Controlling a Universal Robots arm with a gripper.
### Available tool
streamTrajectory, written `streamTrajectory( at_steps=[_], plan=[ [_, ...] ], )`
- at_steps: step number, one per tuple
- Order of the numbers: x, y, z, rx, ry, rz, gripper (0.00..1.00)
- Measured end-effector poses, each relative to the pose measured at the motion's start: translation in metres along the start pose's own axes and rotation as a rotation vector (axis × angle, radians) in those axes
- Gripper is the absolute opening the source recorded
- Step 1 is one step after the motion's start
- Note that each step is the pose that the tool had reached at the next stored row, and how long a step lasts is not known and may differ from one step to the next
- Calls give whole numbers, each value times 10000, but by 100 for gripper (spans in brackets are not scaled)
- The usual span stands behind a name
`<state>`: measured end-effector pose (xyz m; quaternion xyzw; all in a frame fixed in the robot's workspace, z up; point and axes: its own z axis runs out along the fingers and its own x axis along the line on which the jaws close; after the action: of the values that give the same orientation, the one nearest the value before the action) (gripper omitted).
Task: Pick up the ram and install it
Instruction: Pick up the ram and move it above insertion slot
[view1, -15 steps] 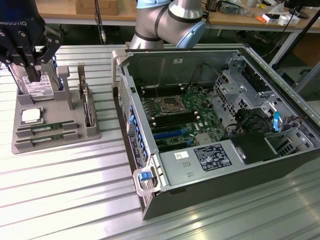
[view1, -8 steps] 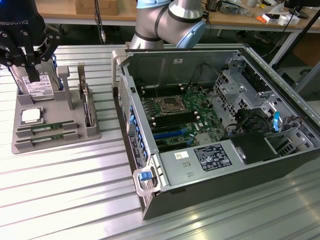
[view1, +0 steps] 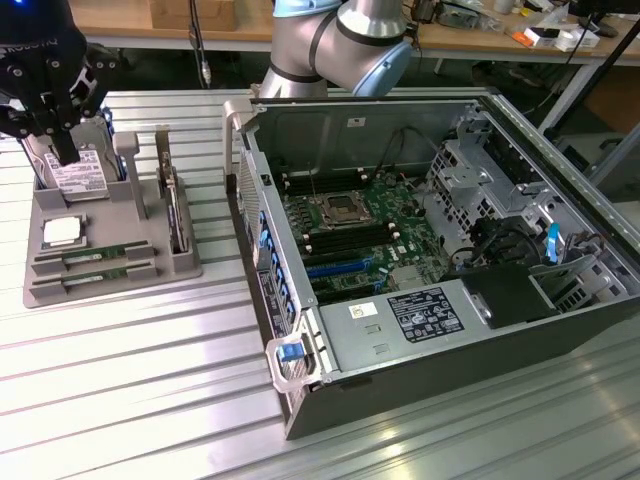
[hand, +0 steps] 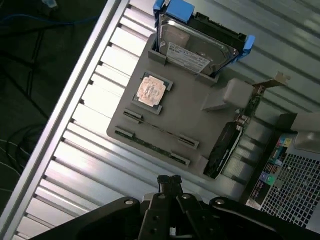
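Slatted metal table (view1: 150, 400) up front. On it, toward the exterior view's right, sits an open computer case (view1: 560, 330), side panel off, with a blue latch handle (view1: 288, 352) at its near corner. Inside the case are a grey cover with labels and behind it the motherboard (view1: 360, 220) with its empty memory slots and CPU socket. Toward the exterior view's left is a grey parts tray (view1: 150, 265) on the table, apart from the case. The ram (view1: 93, 256) stands on edge in a slot at the near end of the tray, a green stick, with a second ram stick (view1: 97, 272) in the slot just beside it, nearer the camera; neither is touched. Wrist view has the same ram (hand: 160, 129) as a thin edge-on strip, second ram stick (hand: 150, 146) parallel. Just behind them is a square silver processor chip (view1: 62, 232) in its recess. An expansion card (view1: 177, 210) stands on edge at the tray side nearest the case. At the tray's far end a hard drive (view1: 75, 170) with a white label stands upright. The gripper (view1: 60, 150) hangs high over the near end of the tray, clear of the ram; in the wrist view the gripper (hand: 169, 180) has its fingertips drawn together with nothing between them. Farthest back are the robot arm (view1: 340, 40) behind the case and cluttered workbenches.
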<state>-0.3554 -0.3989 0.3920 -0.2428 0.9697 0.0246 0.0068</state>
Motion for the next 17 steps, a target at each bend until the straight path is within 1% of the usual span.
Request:
streamTrajectory(
  at_steps=[1,2,3,4,6,7,11,12,13,14,15,17],
  plan=[
    [0,0,0,-8,14,-311,10],
    [0,0,1,-20,35,-790,10],
    [0,0,1,-28,49,-1106,10],
    [0,0,2,-38,69,-1541,10],
    [0,0,2,-48,86,-1922,10],
    [0,0,2,-60,108,-2417,10],
    [0,0,4,-82,145,-3256,10],
    [0,0,5,-93,165,-3696,10],
    [0,0,7,-100,176,-3974,10],
    [0,0,8,-104,184,-4131,10],
    [0,0,9,-112,198,-4458,10],
    [0,0,11,-122,214,-4823,10]
  ],
)
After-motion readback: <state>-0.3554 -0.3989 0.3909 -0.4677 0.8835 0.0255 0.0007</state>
